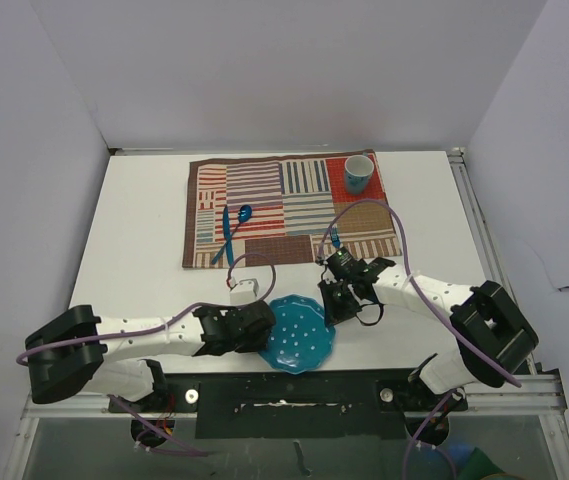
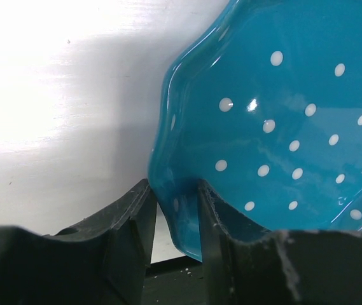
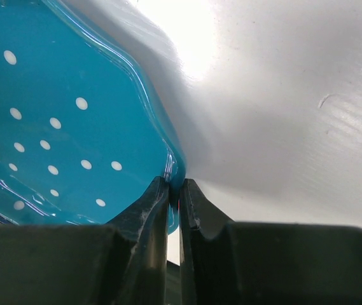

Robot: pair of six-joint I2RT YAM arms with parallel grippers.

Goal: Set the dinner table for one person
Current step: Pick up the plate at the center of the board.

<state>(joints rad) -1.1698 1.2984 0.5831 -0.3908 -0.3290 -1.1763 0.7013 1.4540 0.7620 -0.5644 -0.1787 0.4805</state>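
The left gripper (image 2: 173,190) is closing on and the right gripper (image 3: 174,187) pinches the wavy rim of the plate (image 1: 299,336), likely rigid, slick, breakable

No words, numbers, brands or signs can be read; the plate (image 1: 297,335) bears only white dots, the mat (image 1: 284,210) only stripes.

The left arm (image 1: 139,345) and right arm (image 1: 434,293) are white tubes with bulky black joints. A thin purple cable (image 1: 402,240) runs along each. The left hand (image 2: 173,185) and right hand (image 3: 174,183) are matte black, with scuffed, white-flecked fingers (image 2: 133,222).
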